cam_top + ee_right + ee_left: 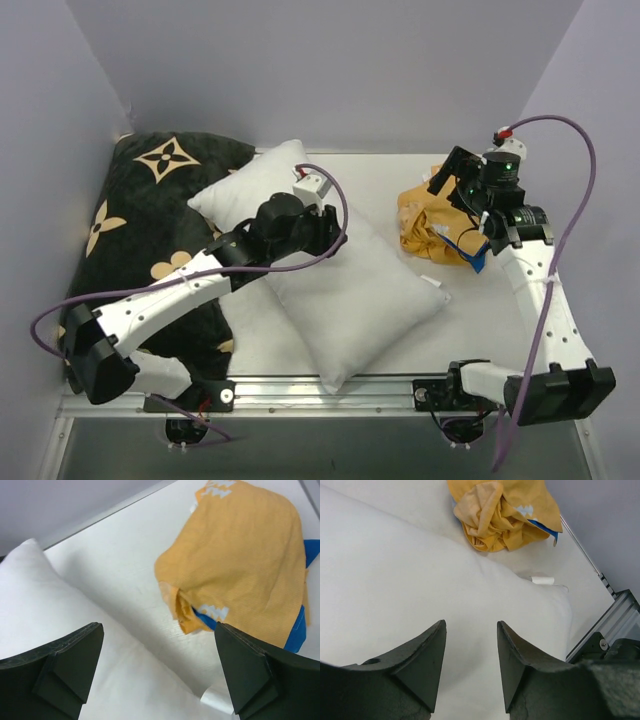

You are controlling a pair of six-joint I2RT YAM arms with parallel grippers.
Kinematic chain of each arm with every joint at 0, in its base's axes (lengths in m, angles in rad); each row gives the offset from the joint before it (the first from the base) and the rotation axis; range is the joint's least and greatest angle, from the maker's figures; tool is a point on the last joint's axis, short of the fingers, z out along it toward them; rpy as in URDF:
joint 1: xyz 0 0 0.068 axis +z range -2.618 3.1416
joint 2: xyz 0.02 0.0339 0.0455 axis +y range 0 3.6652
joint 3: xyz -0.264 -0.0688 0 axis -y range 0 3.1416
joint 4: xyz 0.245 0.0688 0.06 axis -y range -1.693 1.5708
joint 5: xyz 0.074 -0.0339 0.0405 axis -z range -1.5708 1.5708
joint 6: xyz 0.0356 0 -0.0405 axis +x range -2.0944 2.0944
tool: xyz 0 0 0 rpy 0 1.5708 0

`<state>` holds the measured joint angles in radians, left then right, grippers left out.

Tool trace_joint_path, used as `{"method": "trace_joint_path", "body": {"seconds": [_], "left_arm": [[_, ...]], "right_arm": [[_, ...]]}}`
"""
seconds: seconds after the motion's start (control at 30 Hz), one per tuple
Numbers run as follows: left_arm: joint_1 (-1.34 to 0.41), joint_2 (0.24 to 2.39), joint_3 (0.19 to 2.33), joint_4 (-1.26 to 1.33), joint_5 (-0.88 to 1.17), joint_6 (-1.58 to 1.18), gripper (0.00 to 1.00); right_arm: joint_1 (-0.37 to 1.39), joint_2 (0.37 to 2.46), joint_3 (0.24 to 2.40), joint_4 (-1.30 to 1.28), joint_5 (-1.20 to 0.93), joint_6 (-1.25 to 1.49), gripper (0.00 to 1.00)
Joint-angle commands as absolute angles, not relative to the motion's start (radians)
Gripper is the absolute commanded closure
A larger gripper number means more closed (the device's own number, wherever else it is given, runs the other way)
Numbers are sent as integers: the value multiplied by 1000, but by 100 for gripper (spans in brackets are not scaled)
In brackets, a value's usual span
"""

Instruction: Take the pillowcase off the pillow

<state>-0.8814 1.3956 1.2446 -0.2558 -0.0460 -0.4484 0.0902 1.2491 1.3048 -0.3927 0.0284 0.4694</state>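
Observation:
The white pillow (pixel 350 300) lies bare across the middle of the table, one corner resting on the black cushion. To its right the pillowcase (pixel 430 225) sits off the pillow in a crumpled heap, orange inner side out with bits of blue showing. My left gripper (pixel 335 235) hovers over the pillow's middle, open, with only pillow (pixel 395 580) showing between its fingers (pixel 470 625). My right gripper (pixel 452 185) stands wide open above the left edge of the pillowcase (pixel 240 565), holding nothing (pixel 159 627). In the left wrist view the pillowcase (pixel 500 515) lies beyond the pillow.
A large black cushion with tan flowers (pixel 150 220) fills the left side against the wall. Grey walls close in the back and both sides. The metal rail (pixel 330 385) marks the near table edge. A small white tag (pixel 430 283) sticks out of the pillow's right corner.

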Motion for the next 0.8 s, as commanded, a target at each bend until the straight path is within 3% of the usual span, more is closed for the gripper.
{"method": "trace_joint_path", "body": {"seconds": [0.0, 0.27, 0.4, 0.77], "left_arm": [[-871, 1264, 1207, -290, -129, -416, 46], [-836, 978, 993, -400, -250, -436, 45], [-821, 881, 898, -457, -273, -449, 44], [-802, 821, 876, -503, -276, -457, 44]], "right_arm": [[138, 1146, 1297, -476, -27, 443, 0], [374, 968, 1008, -459, -3, 436, 0], [400, 850, 852, -414, 29, 463, 0], [400, 781, 834, -410, 54, 433, 0]]}}
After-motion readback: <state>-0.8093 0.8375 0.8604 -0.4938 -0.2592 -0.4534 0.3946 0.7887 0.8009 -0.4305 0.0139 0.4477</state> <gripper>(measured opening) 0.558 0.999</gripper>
